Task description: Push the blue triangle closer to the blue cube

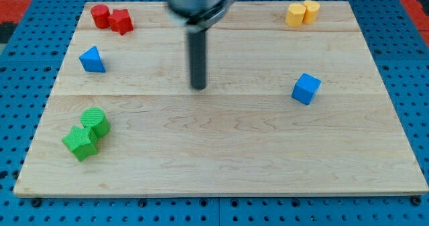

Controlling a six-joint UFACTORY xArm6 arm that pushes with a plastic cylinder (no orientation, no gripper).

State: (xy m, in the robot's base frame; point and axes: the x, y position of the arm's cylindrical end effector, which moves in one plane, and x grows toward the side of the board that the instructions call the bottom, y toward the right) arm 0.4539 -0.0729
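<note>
**Tip mid-board, triangle and cube far apart**

Our tip (198,86) rested on the wooden board (221,152) near its middle, a little toward the view's top. It was a plain dark rod with no jaws to open or close, and it held nothing and touched no block.

The blue triangle (92,60) sat well to the tip's left, near the board's left edge. The blue cube (306,88) lay well to the tip's right, at roughly the tip's height in the view. So our tip stood between the two — nearly midway — and the triangle and cube were well apart.

The other blocks kept to the corners. A red cylinder (100,15) and a second red block (121,21) touched each other at the top left, above the triangle. Two yellow blocks (302,13) sat pressed together at the top right — their shapes were hard to make out. At the bottom left, a green cylinder (95,122) touched another green block (80,143) just below it.
</note>
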